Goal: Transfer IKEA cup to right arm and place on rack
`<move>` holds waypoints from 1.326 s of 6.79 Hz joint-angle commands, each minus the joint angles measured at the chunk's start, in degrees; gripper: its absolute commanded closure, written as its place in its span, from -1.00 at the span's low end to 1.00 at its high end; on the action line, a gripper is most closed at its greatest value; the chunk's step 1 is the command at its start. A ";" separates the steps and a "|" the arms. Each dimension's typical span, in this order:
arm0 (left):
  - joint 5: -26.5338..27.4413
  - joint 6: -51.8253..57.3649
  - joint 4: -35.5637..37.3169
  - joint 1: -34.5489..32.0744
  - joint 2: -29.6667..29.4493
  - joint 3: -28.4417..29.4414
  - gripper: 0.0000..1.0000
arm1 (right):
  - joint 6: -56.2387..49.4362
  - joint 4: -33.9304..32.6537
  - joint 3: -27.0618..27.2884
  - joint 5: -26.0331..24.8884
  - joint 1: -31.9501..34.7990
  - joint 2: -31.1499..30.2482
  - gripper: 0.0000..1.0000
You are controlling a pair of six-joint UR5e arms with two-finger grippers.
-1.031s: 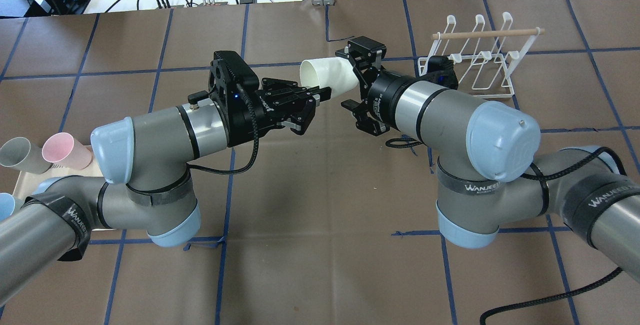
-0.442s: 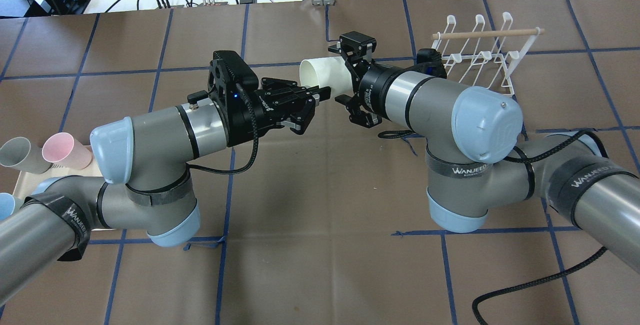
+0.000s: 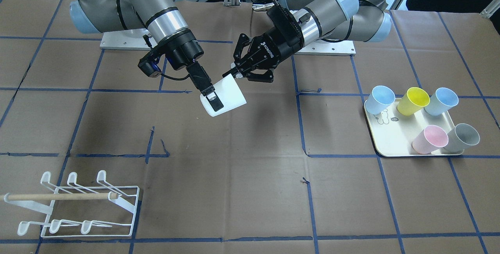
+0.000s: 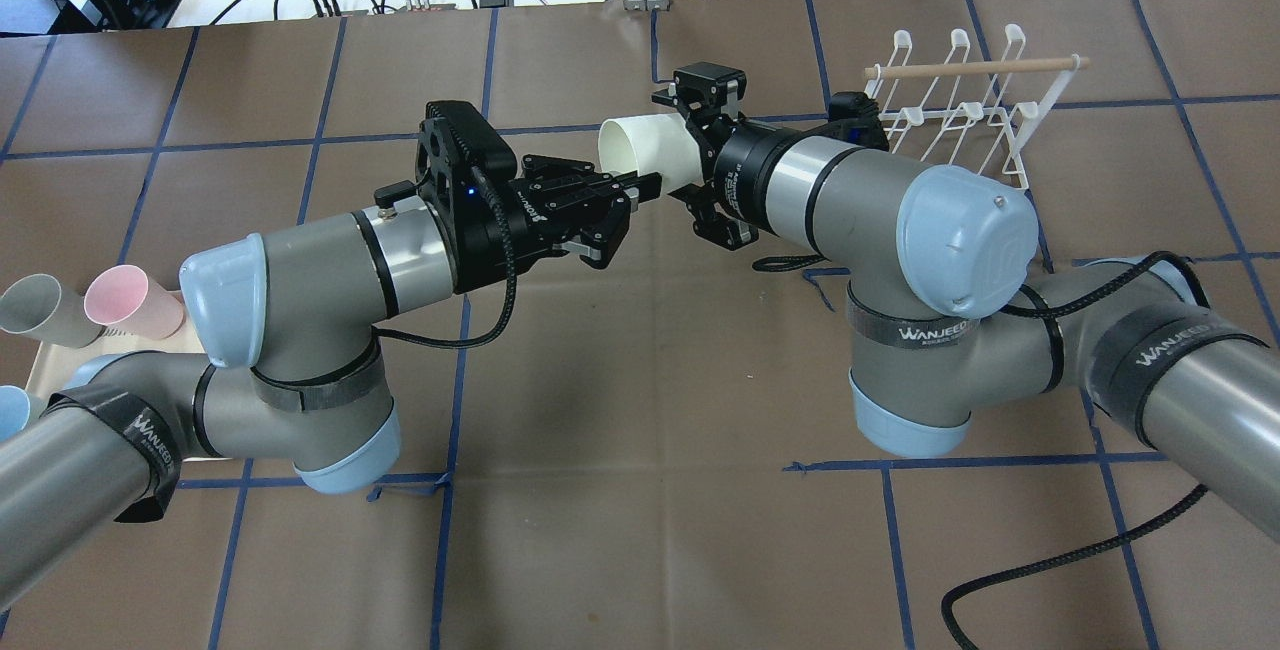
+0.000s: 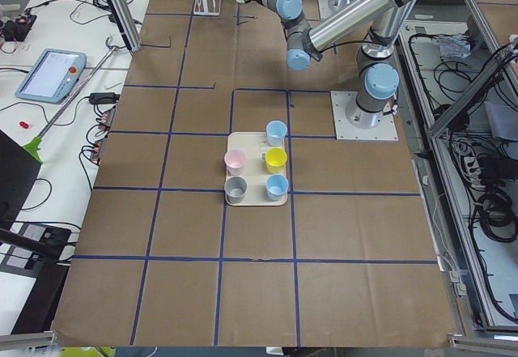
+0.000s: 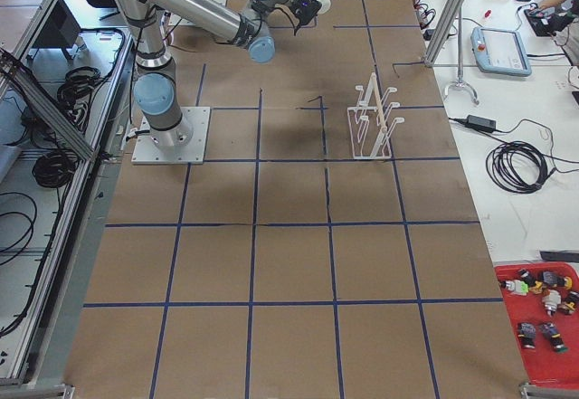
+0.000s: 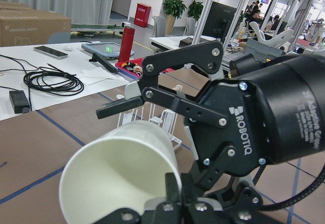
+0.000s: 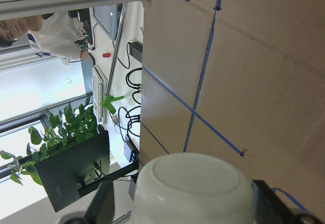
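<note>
1. Cup (image 3: pixel 232 95) — smooth, matt white, plastic-looking.
2. Rack (image 3: pixel 78 206), at seven o'clock in the front-facing view — white-coated wire; its dowel (image 3: pixel 58 196) is pale bare wood.
3. Table (image 3: pixel 250 191): matt brown paper, creased.
4. Right arm (image 4: pixel 860 200): matt grey shell, brushed-metal band, glossy blue caps.

You're looking at 2 matching arms. The left arm (image 4: pixel 300 260) and the right arm (image 4: pixel 860 190) are both matte grey tubes with polished silver wrist bands and rounded light-blue joint caps. The right arm's big cap shows 1 small screw. Black straps with white WANJEED lettering wrap their tubes. The left gripper (image 3: pixel 234 73) and the right gripper (image 4: pixel 688 152) are black, with white ROBOTIQ lettering. A black cable loops below the left wrist, where you can spot 1 blue light.
</note>
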 commanded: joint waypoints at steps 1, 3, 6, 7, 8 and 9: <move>0.02 -0.01 0.00 0.00 0.06 0.00 0.88 | -0.04 0.00 -0.20 0.30 0.01 -0.05 -0.25; 0.29 -0.01 0.09 0.00 -0.03 0.35 -0.42 | -0.04 -0.08 -0.38 0.56 0.01 -0.05 0.07; 0.20 -5.10 0.17 0.44 0.06 0.61 -0.99 | -0.30 0.00 -0.38 0.65 0.01 -0.14 0.30; 0.11 -5.19 0.17 1.22 0.14 0.18 -0.99 | -0.65 -0.08 -0.38 0.65 0.01 -0.22 0.41; 0.11 -5.28 0.17 2.62 0.23 0.09 -0.99 | -0.92 -0.69 -0.55 0.57 0.01 0.12 0.45; -0.32 -5.28 0.09 6.03 0.32 0.00 -0.99 | -4.40 -0.87 -1.51 0.56 -0.60 0.48 0.47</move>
